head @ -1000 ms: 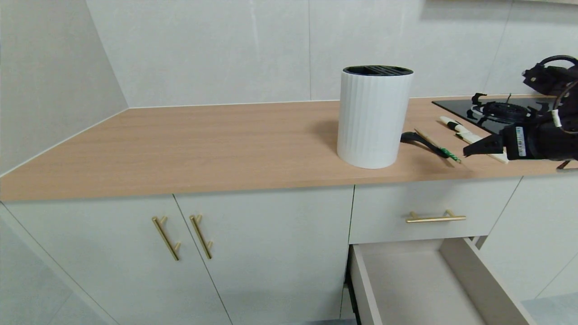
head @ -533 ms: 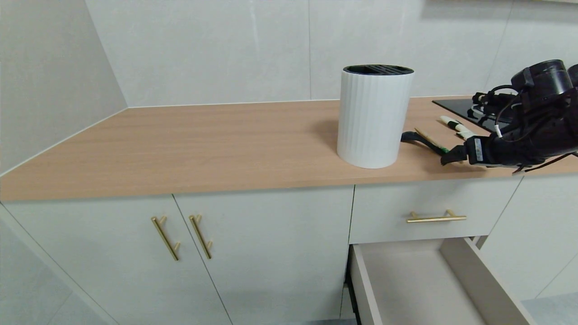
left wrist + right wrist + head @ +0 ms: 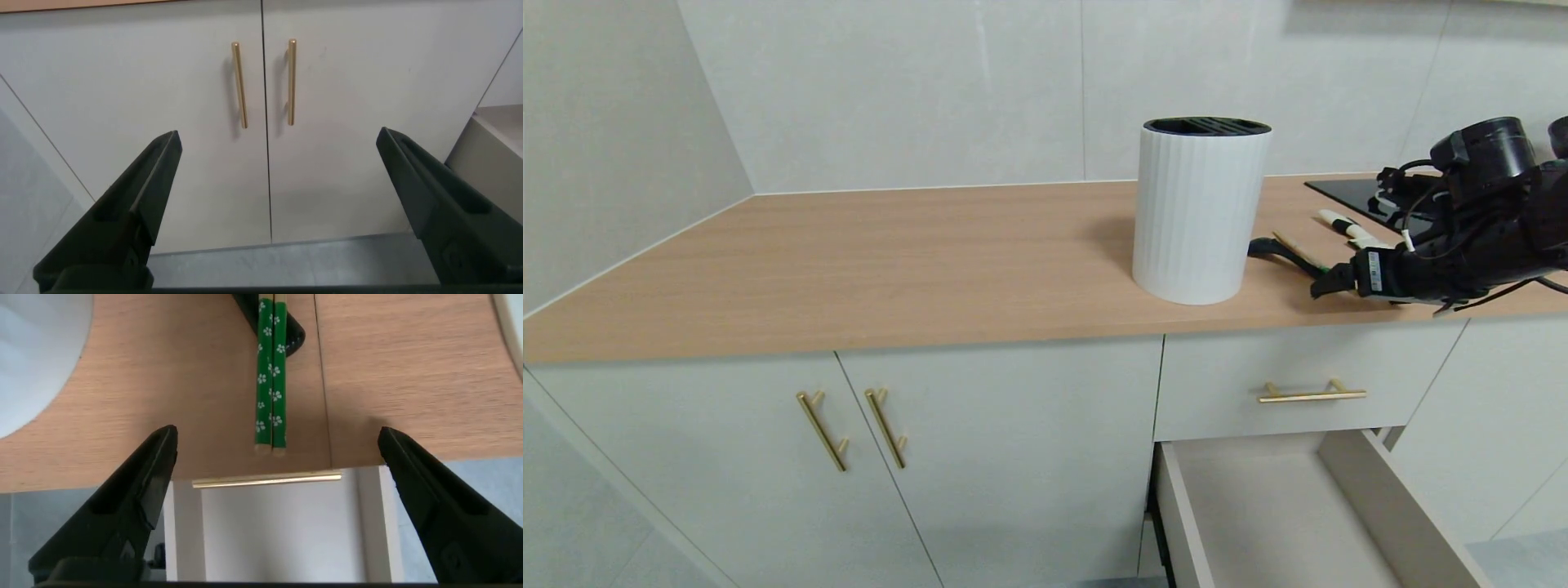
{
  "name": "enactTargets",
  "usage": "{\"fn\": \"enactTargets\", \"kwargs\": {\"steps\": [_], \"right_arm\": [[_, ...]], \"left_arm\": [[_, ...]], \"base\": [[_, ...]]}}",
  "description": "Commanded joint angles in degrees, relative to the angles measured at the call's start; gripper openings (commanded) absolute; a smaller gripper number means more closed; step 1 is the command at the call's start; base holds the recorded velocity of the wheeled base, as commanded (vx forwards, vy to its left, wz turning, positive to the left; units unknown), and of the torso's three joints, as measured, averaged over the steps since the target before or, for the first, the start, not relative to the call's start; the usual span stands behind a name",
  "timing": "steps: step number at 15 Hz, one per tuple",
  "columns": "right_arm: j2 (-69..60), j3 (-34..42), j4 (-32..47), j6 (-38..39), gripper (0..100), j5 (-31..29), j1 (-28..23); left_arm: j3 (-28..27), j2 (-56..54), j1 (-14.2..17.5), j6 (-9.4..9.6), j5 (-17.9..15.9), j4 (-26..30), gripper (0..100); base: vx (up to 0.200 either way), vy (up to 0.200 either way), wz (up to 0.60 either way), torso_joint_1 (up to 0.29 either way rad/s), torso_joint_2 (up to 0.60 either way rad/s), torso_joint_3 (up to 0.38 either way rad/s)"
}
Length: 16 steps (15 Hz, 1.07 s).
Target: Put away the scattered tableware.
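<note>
Viewing the right gripper (image 3: 276,437) through its wrist camera, I confirmed that its two fingers stood wide apart and held nothing. The green ends of the chopsticks (image 3: 270,376) lay between the finger lines, not touched by either.

The chopsticks were a pair lying side by side on the countertop (image 3: 890,261). Their ends were green with small white flowers, and the rest of each shaft was pale wood. They rested across a black utensil (image 3: 1270,247) just right of the white ribbed holder (image 3: 1199,212), near the counter's front edge and above the open drawer (image 3: 1258,506).

The right arm reached in from the right, low over the counter and roughly level, fingertips pointing toward the holder.

The left gripper (image 3: 278,139) hung low facing the cabinet doors (image 3: 343,122), its fingers likewise apart and empty.

Compared with the head view one second before, the right gripper had advanced leftward along the counter edge and settled lower, closing on the chopsticks' green ends. The chopsticks, black utensil and holder had not shifted.
</note>
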Motion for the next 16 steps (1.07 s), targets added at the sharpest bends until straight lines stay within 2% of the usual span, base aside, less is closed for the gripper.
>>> {"fn": "enactTargets", "kwargs": {"steps": [1,10,14,16], "right_arm": [[0.53,-0.03,-0.63,0.08,0,-0.04,0.03],[-0.17,0.06,-1.86,1.57,0,-0.04,0.11],[-11.86,4.37,-1.77,2.54,0,0.14,0.38],[-23.29,11.58,-1.77,2.54,0,0.93,1.96]], "left_arm": [[0.01,0.00,0.02,0.00,0.01,-0.04,100],[0.01,0.00,0.02,0.00,0.01,-0.04,100],[0.01,0.00,0.02,0.00,0.01,-0.04,100],[0.01,0.00,0.02,0.00,0.01,0.05,100]], "base": [[0.000,0.000,0.00,0.000,0.00,0.000],[0.000,0.000,0.00,0.000,0.00,0.000],[0.000,0.000,0.00,0.000,0.00,0.000],[0.000,0.000,0.00,0.000,0.00,0.000]]}}
